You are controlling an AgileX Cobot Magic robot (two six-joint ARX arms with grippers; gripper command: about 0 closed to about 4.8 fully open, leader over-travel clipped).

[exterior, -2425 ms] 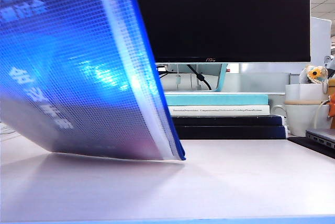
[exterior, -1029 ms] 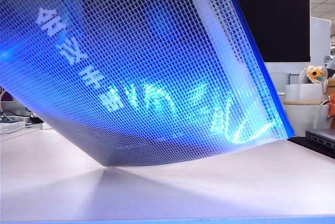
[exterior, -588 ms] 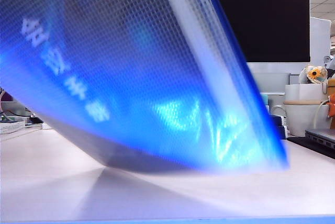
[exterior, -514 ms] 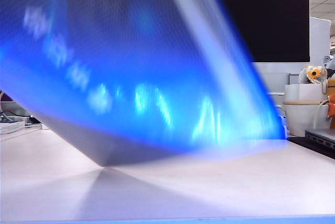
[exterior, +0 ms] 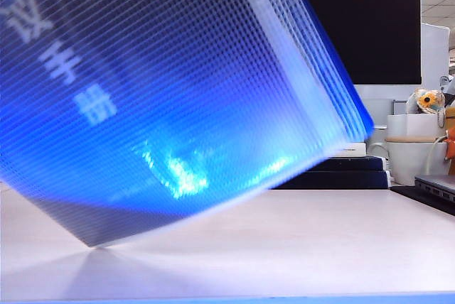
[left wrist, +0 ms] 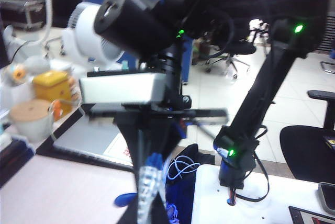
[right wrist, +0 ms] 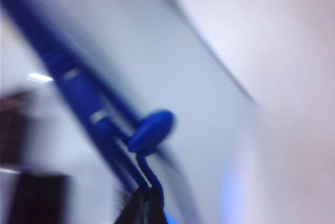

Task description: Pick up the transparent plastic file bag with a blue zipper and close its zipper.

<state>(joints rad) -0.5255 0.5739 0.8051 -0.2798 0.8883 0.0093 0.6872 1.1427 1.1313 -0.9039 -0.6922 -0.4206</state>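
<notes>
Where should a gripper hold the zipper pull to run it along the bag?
Grip the thin blue cord below the tab, pinching across it from its free end, as the shut right gripper does. The cord trails clear of the zipper on the file bag. The left gripper's grip isn't visible.

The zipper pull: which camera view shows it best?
The right wrist view: the blue zipper pull hangs beside the zipper, its cord running into the right gripper, whose jaws are shut on it. The exterior view shows only the tilted file bag. The left wrist view shows no pull clearly.
</notes>
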